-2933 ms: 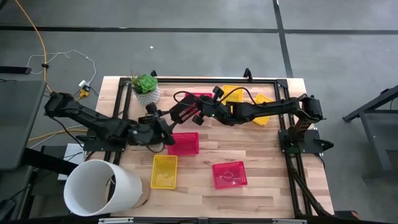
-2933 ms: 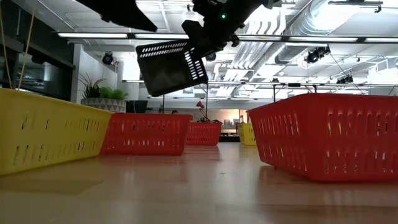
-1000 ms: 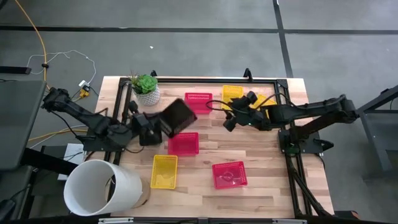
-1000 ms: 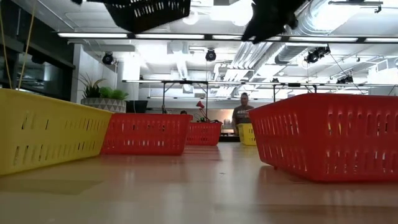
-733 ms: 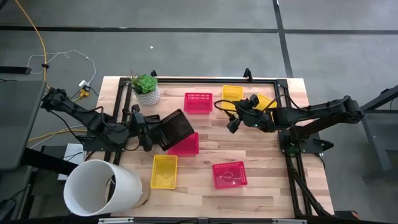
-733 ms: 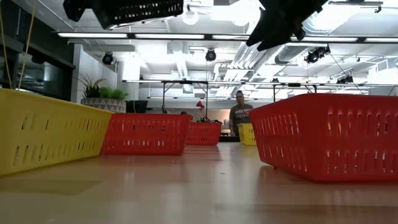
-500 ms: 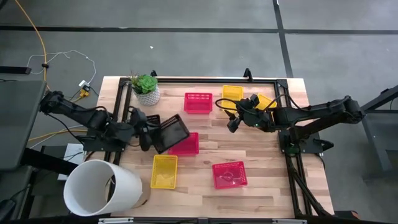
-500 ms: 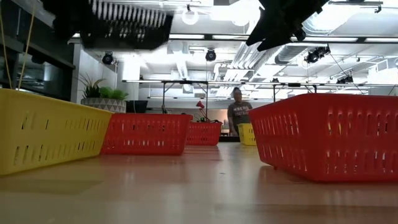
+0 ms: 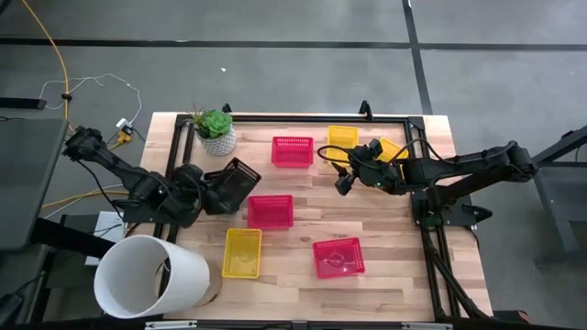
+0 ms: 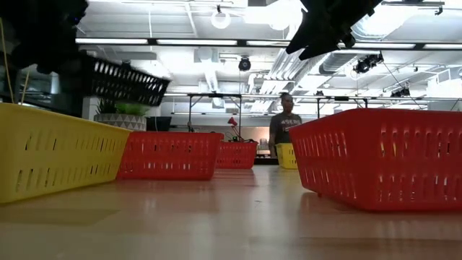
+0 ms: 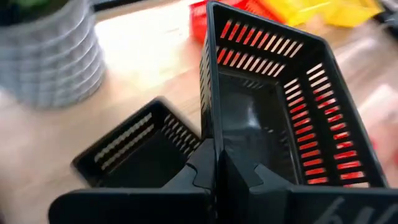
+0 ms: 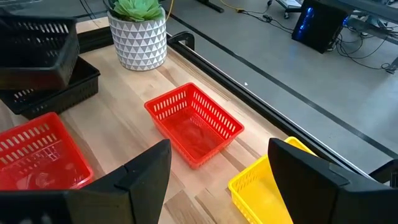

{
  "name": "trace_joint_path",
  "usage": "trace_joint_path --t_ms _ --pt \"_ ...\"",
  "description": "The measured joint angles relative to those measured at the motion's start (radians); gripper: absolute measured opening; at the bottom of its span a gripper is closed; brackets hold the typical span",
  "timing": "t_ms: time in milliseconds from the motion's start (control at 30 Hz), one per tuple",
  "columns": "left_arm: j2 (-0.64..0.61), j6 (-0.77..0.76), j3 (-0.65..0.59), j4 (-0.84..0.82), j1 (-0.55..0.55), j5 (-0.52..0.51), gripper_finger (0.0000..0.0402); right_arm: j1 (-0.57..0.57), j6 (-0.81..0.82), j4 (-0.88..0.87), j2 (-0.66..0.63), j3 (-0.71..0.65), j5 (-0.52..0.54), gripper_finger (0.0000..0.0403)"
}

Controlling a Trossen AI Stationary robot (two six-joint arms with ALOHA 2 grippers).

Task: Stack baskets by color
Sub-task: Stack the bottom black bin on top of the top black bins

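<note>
Black basket (image 9: 237, 183) lowered — left gripper (image 11: 214, 163) clamped (rim).

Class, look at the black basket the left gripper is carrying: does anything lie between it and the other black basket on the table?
Nothing visible does. The left gripper, shut on the held black basket's wall, holds it just above the black basket on the table, with only open air between them.

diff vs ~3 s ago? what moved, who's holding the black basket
The right gripper let go of the black basket and pulled back to the right; it is open. The left gripper, shut on that basket's wall, carried it left and down toward a second black basket by the plant pot. The red and yellow baskets on the table did not move.
</note>
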Motion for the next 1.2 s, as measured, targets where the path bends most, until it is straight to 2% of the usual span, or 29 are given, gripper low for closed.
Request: trace_joint_path --t_ms 200,433,700,867,1067,1133,1200 --pt "0.017 -0.278 -0.098 -0.079 -0.085 -0.003 0.0 0.0 0.001 0.001 0.0 0.0 0.0 0.0256" --pt "0.03 -0.343 -0.102 -0.093 -0.146 -0.049 0.0 0.0 0.023 0.0 0.0 0.0 0.0 0.0256" --pt "0.079 -0.297 -0.09 -0.086 -0.177 -0.001 0.0 0.0 0.042 -0.002 0.0 0.0 0.0 0.0256" --pt "0.109 -0.276 -0.03 -0.153 -0.177 0.041 0.0 0.0 0.042 0.0 0.0 0.0 0.0 0.0256" --pt "0.177 -0.265 0.14 -0.36 -0.167 0.066 0.0 0.0 0.041 -0.001 0.0 0.0 0.0 0.0256" --pt "0.213 -0.264 0.199 -0.431 -0.155 0.095 0.0 0.0 0.041 -0.001 0.0 0.0 0.0 0.0256" --pt "0.244 -0.213 0.226 -0.434 -0.134 0.142 0.0 0.0 0.039 -0.007 0.0 0.0 0.0 0.0256"
